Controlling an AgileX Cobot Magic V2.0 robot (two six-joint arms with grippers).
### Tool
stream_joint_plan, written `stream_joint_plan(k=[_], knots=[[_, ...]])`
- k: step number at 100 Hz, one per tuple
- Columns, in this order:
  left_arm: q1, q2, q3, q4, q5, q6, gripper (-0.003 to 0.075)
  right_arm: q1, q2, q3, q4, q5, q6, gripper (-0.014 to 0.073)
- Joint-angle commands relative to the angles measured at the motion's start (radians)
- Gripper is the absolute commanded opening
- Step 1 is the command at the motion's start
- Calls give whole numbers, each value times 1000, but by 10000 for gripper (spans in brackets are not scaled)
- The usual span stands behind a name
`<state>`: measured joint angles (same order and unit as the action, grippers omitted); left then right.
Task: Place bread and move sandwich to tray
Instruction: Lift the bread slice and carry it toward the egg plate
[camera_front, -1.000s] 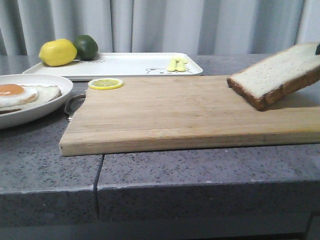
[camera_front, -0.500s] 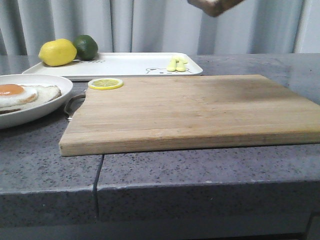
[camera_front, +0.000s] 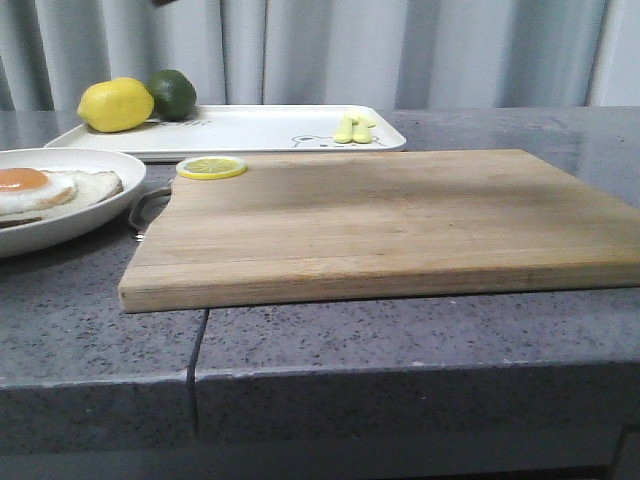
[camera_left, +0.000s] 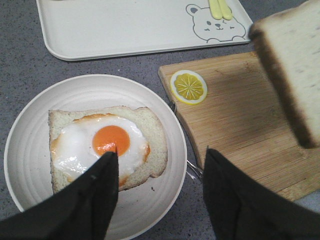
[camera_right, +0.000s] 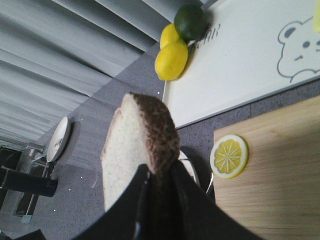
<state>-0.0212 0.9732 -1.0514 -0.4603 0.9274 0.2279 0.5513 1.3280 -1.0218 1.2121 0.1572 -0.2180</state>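
Lower centre of right wrist view: right jaws clamp bread (camera_right: 135, 150) edge-on; left jaws open above sandwich (camera_left: 102, 145). Thin grip, could slip.

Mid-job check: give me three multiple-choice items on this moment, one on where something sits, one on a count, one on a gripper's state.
1. Where does the lemon slice lie?
A. on the cutting board's corner
B. on the tray
C. on the plate

2. How many whole citrus fruits stand at the tray's far end?
A. one
B. two
C. three

3. What is the right gripper doing?
A. hanging open and empty
B. shut on the bread
C. shut on the lemon slice

Answers:
1 A, the slice rests on the board corner nearest the plate.
2 B, two yellow lemons.
3 B, its fingers pinch the slice's brown crust in the right wrist view.
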Motion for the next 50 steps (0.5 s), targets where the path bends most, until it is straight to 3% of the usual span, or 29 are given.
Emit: stream_joint_plan(k=[1, 23, 50], knots=[[3, -7, -33, -36, -49, 2, 358, 61, 21, -37, 57, -109, -13, -61], [3, -7, -33, -36, -49, 2, 358, 194, 122, -40, 113, -250, -13, -61], [3, -7, -33, -36, -49, 2, 357, 288, 265, -191, 125, -274, -13, -61]])
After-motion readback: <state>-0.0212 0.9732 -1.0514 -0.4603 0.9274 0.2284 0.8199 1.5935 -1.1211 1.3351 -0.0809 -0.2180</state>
